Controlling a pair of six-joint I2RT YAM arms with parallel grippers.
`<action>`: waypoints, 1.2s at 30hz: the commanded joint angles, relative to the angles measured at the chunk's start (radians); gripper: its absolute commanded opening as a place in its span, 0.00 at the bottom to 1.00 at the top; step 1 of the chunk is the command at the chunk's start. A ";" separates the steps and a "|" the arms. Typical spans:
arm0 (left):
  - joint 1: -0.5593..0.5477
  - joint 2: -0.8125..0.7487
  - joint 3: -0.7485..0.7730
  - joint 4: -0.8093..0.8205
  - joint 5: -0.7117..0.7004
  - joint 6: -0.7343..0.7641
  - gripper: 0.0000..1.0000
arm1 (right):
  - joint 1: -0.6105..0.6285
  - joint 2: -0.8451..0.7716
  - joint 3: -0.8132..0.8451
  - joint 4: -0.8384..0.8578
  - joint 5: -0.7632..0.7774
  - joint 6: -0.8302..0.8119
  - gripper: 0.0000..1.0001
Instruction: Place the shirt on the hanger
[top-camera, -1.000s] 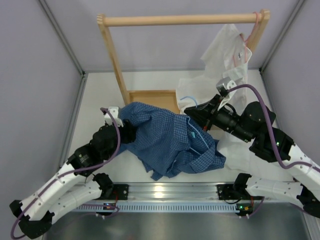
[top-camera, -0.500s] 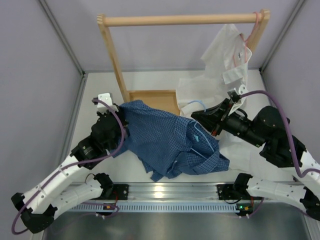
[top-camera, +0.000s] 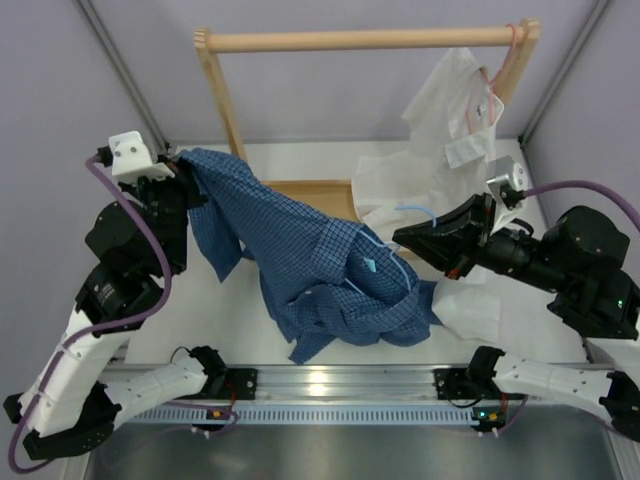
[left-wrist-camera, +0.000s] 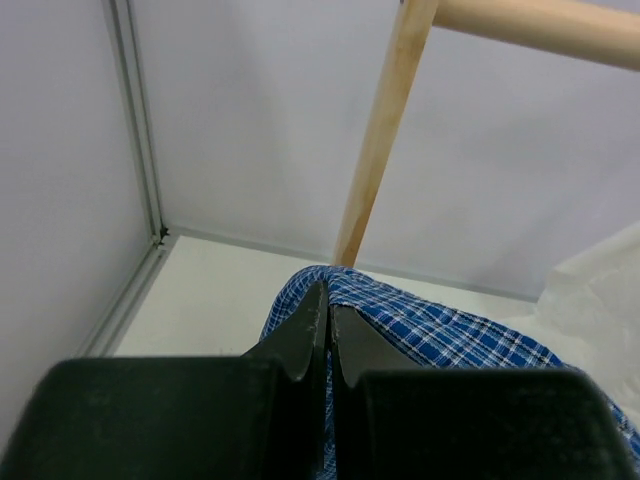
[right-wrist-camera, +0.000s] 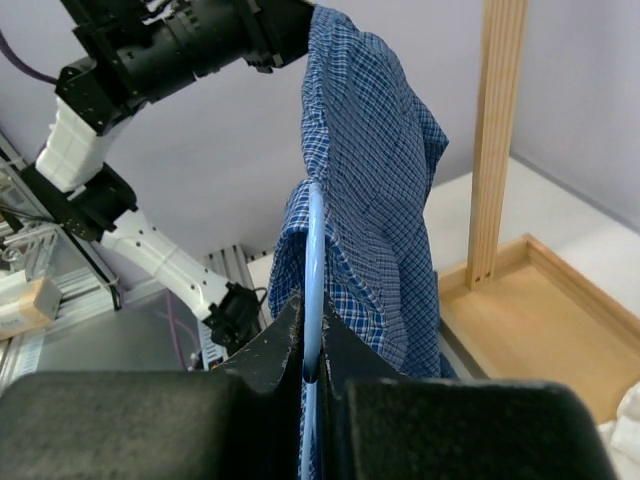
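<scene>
With left end effector (left-wrist-camera: 326, 312) pinching shirt (top-camera: 320, 270) at 10 o'clock, right end effector (right-wrist-camera: 311, 340) clamping hanger (right-wrist-camera: 314, 240) (thin wire), tension may slide cloth off.

A wooden garment rack (top-camera: 225, 110) stands at the far edge of the tabletop (top-camera: 300, 160), with a round top rail over a shallow wooden base. A white shirt (top-camera: 440, 130) hangs from a pink hanger (top-camera: 514, 33) at the rail's right end, and its lower cloth spreads toward the near edge. A slotted metal rail (top-camera: 340, 385) runs along the near edge.
</scene>
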 joint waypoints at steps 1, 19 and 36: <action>0.007 0.086 0.091 -0.132 -0.081 0.073 0.00 | 0.009 0.024 0.102 0.009 -0.030 -0.022 0.00; 0.455 0.146 -0.087 -0.319 0.349 -0.251 0.00 | 0.009 0.091 0.020 0.099 0.084 0.007 0.00; 0.475 0.042 0.008 -0.198 1.783 0.034 0.98 | 0.009 0.110 -0.019 0.039 -0.078 -0.130 0.00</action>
